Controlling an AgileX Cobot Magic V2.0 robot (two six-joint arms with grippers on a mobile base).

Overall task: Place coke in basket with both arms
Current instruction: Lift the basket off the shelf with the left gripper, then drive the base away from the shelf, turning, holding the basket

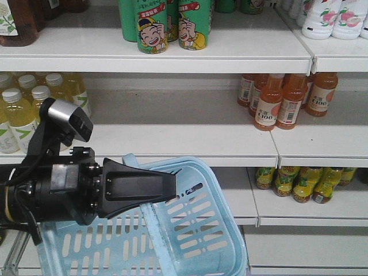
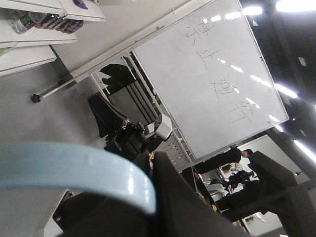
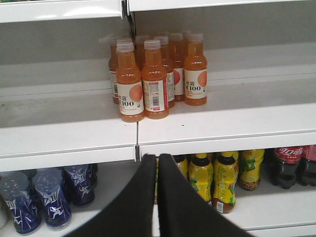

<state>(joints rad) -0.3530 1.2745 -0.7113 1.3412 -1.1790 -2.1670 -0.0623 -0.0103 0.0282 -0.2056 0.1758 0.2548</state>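
Observation:
The light blue slotted basket hangs in front of the shelves at the lower middle of the front view. My left gripper is shut on its hinged handle. In the left wrist view the pale blue handle curves between the black jaws of the left gripper. My right gripper faces the shelves, its two black fingers pressed together with nothing between them. The coke is at the lower right of the right wrist view.
Orange C100 bottles stand on the middle shelf, also seen in the front view. Below are yellow tea bottles, dark cola bottles with red labels and blue bottles. Green cans stand on the top shelf. A whiteboard stands behind.

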